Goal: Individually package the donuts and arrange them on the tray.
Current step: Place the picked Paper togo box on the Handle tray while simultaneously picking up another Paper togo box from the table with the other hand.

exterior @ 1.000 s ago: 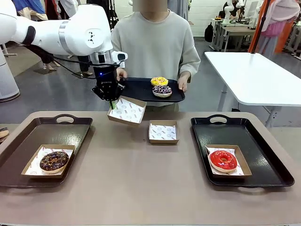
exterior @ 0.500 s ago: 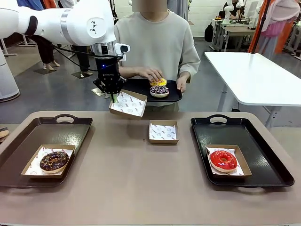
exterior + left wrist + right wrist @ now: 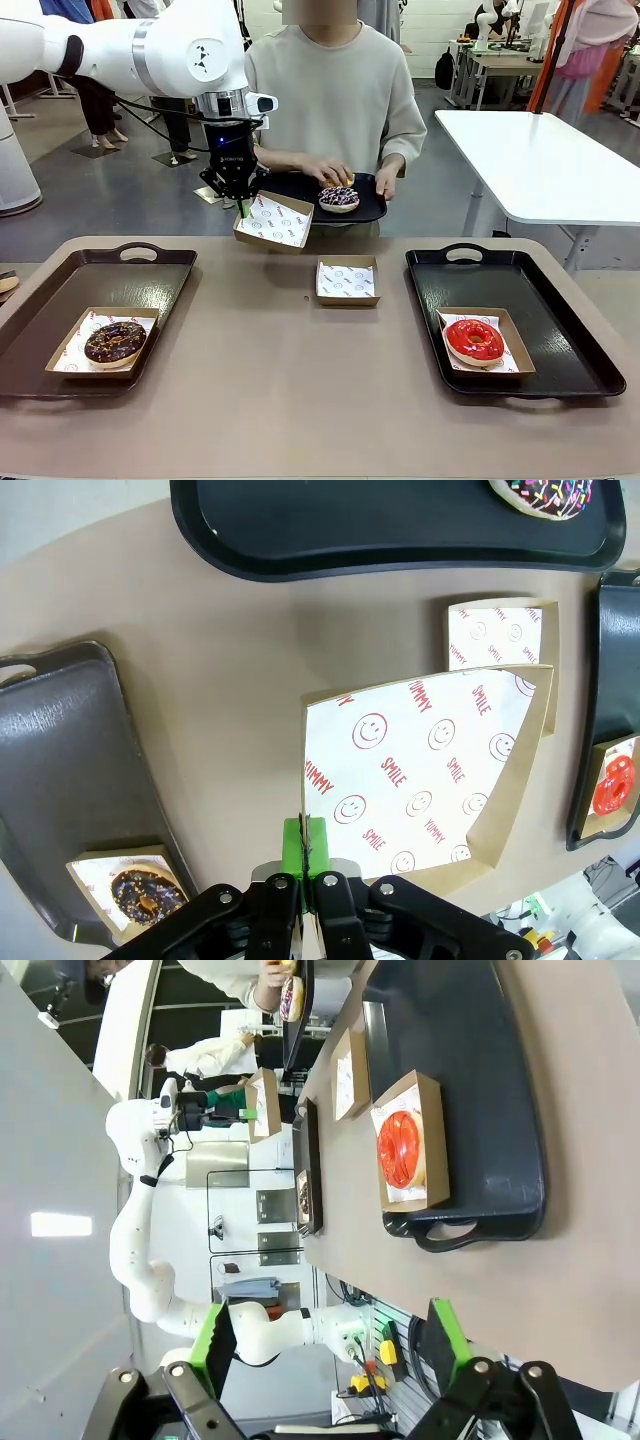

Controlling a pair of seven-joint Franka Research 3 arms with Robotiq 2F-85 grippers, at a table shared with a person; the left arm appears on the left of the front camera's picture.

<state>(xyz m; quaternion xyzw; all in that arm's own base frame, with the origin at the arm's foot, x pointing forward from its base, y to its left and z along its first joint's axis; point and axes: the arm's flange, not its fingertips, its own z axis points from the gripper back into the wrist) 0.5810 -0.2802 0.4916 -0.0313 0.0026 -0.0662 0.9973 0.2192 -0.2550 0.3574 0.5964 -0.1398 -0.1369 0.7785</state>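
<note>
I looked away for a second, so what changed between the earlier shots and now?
The left gripper raised its held box a little toward the person's tray. The person's hand left the tray's edge and closed over the yellow donut. The chocolate donut, red donut and spare box stayed put.

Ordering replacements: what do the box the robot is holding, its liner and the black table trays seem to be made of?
Box: brown matte cardboard, judging by its raw folded walls. Liner: thin white printed paper, probably; it bends up the walls. Black table trays: likely moulded plastic, smooth and faintly glossy with cut-out handles; coated metal remains possible.
</note>
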